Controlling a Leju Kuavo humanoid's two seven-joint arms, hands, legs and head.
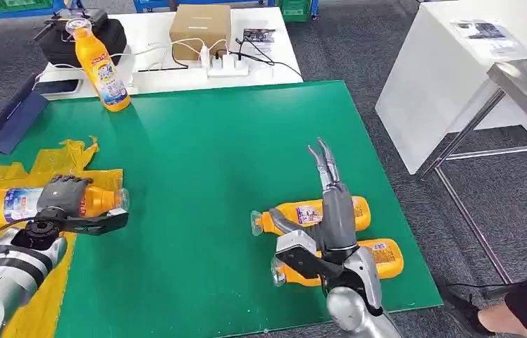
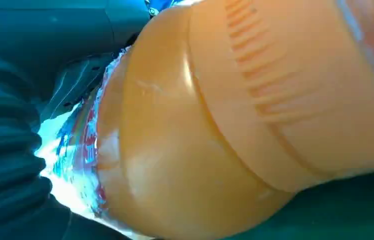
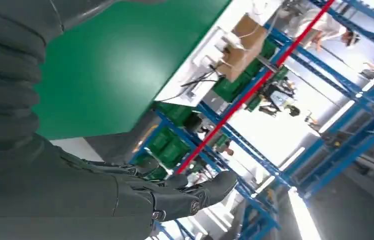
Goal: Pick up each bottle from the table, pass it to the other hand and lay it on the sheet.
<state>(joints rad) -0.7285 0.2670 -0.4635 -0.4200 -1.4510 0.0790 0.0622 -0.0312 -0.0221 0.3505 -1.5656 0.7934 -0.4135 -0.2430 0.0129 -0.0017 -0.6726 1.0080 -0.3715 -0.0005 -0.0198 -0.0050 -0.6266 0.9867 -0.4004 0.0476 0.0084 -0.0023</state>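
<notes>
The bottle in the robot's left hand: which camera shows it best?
The head view: the bottle lies whole on the yellow sheet, gripped by the left hand. The left wrist view has only a blurred orange close-up. The right wrist view faces shelving instead.

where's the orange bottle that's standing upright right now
In the head view, the upright orange plastic bottle stands at the far left edge of the green mat, just in front of the black bag on the white table.
</notes>
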